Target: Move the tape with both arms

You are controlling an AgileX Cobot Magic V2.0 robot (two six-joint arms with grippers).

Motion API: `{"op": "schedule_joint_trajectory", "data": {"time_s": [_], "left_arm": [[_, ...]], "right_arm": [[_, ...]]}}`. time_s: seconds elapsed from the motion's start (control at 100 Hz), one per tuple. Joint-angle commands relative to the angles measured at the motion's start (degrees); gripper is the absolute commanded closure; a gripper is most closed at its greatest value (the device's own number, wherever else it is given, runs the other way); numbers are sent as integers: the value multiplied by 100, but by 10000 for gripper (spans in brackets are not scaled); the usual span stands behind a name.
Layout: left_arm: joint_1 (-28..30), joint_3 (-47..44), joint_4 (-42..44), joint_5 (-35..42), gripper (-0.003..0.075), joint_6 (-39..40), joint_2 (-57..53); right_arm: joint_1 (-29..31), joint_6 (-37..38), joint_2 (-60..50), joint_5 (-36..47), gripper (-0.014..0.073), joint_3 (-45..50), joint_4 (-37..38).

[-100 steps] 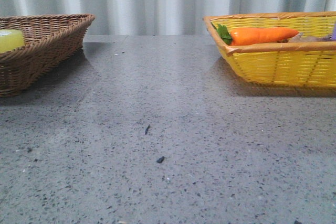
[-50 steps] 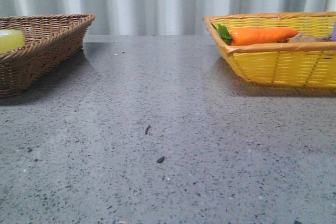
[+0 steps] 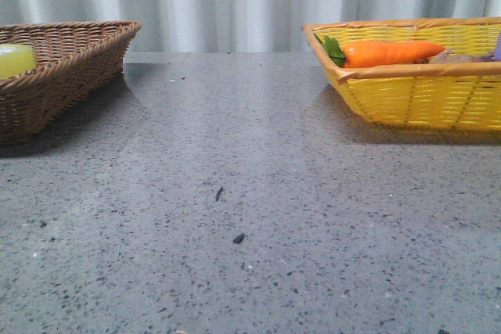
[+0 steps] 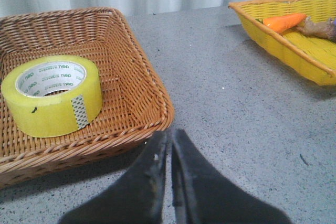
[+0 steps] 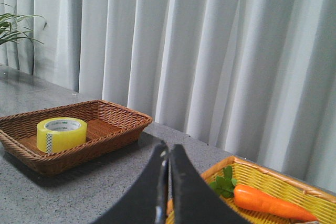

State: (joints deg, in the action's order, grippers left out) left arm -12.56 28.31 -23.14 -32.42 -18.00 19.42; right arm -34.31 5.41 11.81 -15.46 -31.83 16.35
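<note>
Yellow tape (image 4: pixel 51 97) lies flat in brown basket (image 4: pixel 136 103), frame left; both arms' jaws pressed together, holding nothing, above table (image 3: pixel 258 193).

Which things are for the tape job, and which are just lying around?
For the job:
tape
brown basket holding it
left hand, shut
right hand, shut

Just lying about:
carrot
yellow basket

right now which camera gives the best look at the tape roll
The left wrist view: the tape lies flat in the brown basket, close and whole, with core print and dotted patch visible. The right wrist view shows it small and distant. The front view shows only a yellow sliver above the basket rim.
</note>
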Motion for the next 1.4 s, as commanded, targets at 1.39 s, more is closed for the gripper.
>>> {"op": "schedule_joint_trajectory", "data": {"time_s": [1.39], "left_arm": [[96,-2903,1602,1633,741,1700,-2131]], "right_arm": [[18,-2,59,437,635,-138,89]]}}
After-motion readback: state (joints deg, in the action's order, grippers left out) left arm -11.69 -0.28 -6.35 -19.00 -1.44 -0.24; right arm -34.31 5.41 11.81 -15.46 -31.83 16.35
